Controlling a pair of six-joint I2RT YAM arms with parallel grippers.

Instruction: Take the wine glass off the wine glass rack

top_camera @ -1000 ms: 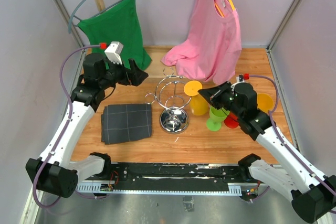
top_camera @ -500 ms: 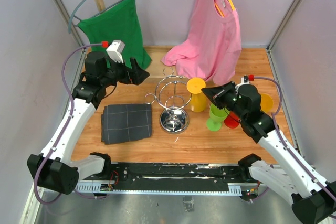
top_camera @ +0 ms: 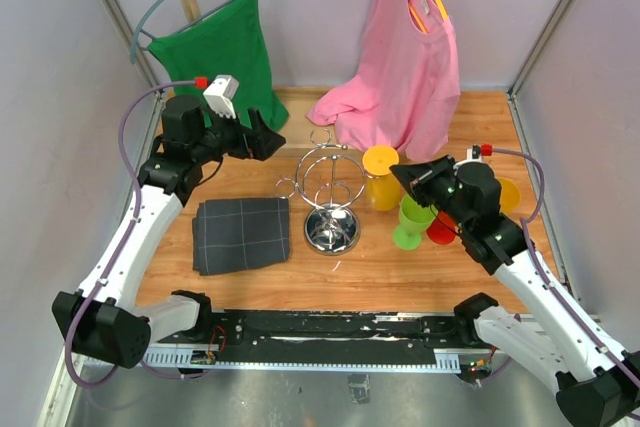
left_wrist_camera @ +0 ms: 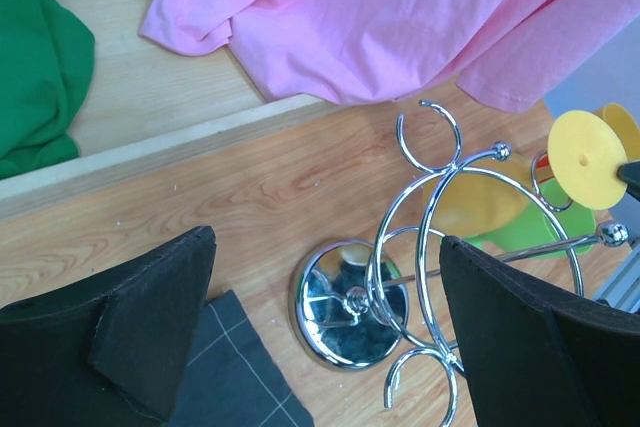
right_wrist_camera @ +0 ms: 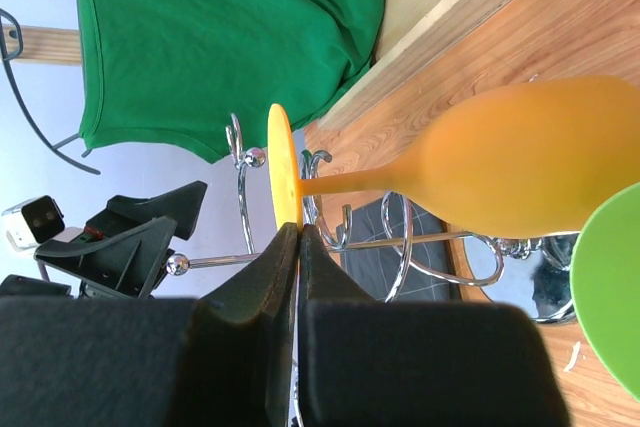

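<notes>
Slowly, the yellow glass (top_camera: pixel 381 161) is coming away from the rack (top_camera: pixel 332 229). Over the last second its flat foot, turned upward, has drifted to the right, out from among the chrome loops, and the right gripper (right_wrist_camera: pixel 298 232) has gone right with it. That gripper is pinched nearly closed on the rim of the foot and holds the glass upside down, bowl lowest, just to the right of the rack and to the left of a green glass (top_camera: pixel 410 219). The rack itself has not shifted on the bench (top_camera: pixel 370 259).

Judged from these views, the lift-out is well along but not certainly finished. The right wrist camera shows the stem still crossing close in front of the wire arms, and it cannot be told whether the bowl is fully clear of the nearest loop or clear of the bench. A further pull to the right, kept level so the bowl does not catch a curl of wire, looks like what remains.

At the far left, the left gripper (left_wrist_camera: pixel 325 242) hovers with its fingers spread wide, holding nothing and touching nothing, and has barely moved.

No brand, label or lettering can be read anywhere. The dark cloth (top_camera: pixel 243 234) on the near left carries only a grid of pale lines.
</notes>
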